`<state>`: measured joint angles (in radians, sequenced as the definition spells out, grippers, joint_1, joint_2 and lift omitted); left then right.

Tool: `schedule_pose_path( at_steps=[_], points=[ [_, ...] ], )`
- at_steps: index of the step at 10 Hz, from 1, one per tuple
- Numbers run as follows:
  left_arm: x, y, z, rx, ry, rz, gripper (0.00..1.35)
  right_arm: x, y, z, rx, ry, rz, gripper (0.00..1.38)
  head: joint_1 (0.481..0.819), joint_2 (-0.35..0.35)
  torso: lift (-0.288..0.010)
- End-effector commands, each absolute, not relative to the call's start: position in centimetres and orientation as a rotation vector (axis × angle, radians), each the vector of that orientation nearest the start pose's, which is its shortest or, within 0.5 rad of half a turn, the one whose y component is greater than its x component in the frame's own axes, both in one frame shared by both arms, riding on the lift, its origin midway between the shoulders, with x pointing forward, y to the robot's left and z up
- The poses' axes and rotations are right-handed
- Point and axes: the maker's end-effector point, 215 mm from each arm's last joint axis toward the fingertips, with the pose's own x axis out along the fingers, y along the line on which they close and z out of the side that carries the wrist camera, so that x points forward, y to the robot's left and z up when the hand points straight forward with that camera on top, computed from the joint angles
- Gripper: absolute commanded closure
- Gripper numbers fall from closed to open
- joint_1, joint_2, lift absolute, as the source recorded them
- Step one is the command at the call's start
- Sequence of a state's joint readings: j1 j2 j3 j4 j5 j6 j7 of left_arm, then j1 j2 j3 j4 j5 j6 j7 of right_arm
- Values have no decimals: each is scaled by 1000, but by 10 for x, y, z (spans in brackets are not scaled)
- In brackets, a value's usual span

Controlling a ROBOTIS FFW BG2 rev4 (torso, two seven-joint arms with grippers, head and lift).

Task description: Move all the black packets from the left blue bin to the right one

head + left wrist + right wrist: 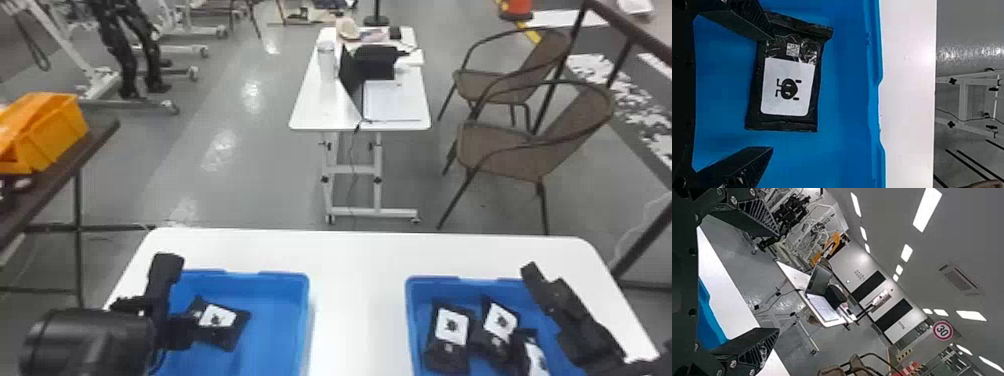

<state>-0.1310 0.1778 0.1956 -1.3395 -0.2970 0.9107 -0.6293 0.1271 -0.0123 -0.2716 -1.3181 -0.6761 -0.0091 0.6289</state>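
In the head view, the left gripper (pixel 177 299) and its arm hide one side of the left blue bin (pixel 304 310) and an end of the black packet (pixel 227 332) inside. The right gripper (pixel 544 286) covers part of the right blue bin (pixel 410 300), which holds three black packets (pixel 450 332), one cut off by the bottom edge. Both bins, also cut off there, sit on a white surface (pixel 360 260).

In the left wrist view, the jaws are spread; one tip overlaps the packet's crimped end, the other is apart from it. Whether they touch, I cannot tell. The packet lies label up on the bin floor.

In the right wrist view, the jaws are spread, one partly hiding the right bin's corner; a laptop (pixel 819 280) stands beyond.
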Motion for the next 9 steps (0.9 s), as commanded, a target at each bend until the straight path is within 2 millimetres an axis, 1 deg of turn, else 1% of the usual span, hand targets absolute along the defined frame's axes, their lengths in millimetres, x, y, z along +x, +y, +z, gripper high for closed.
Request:
schedule_pose_path(
  at_steps=[1, 2, 5, 6, 7, 9],
  points=[
    [465, 360, -596, -9, 1060, -162, -2, 502, -280, -459, 731, 41, 209, 160, 695, 83, 0],
    [468, 366, -597, 14, 1056, -145, -2, 502, -278, -459, 736, 43, 212, 160, 695, 86, 0],
    [476, 372, -612, 22, 1055, -168, -2, 500, -275, -463, 747, 51, 220, 160, 695, 97, 0],
    [480, 377, -614, 38, 1045, -176, -2, 501, -273, -464, 750, 55, 225, 160, 695, 101, 0],
    [480, 383, -615, 47, 1055, -173, -2, 501, -272, -464, 752, 57, 231, 160, 695, 104, 0],
    [482, 384, -619, 23, 1031, -189, 22, 501, -268, -466, 756, 62, 238, 160, 695, 119, 0]
  ],
)
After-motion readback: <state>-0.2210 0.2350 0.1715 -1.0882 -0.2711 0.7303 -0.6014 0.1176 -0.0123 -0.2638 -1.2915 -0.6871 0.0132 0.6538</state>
